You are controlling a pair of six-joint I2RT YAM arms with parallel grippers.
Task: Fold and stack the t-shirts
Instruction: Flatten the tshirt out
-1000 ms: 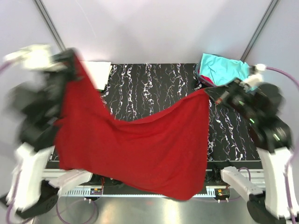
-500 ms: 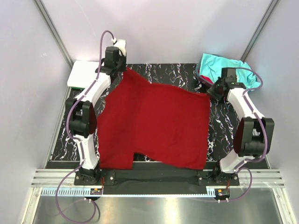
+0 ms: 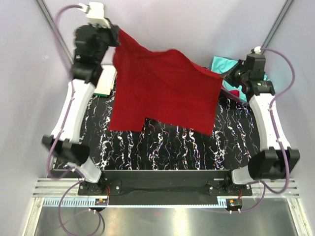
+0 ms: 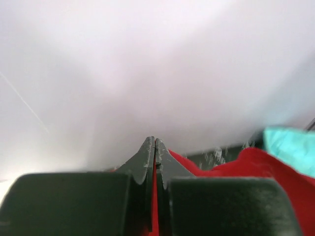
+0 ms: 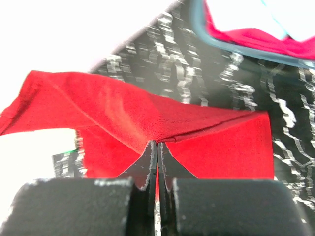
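a robotics lab test cell: plain white walls (image 3: 197, 24), slanted aluminium frame posts (image 3: 50, 22), a slotted metal rail (image 3: 54, 189) carrying the left arm (image 3: 74, 108) and right arm (image 3: 268, 123), purple cables (image 3: 287, 58), and a black marbled mat (image 3: 167, 147) on the table.

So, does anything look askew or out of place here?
The red shirt hangs slanted in mid-air, pinched by the left pincer and the right pincer, its lower edge uneven. The turquoise shirt lies crumpled at the far right.

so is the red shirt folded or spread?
Spread: the dark red t-shirt hangs as one open sheet between left gripper and right gripper.
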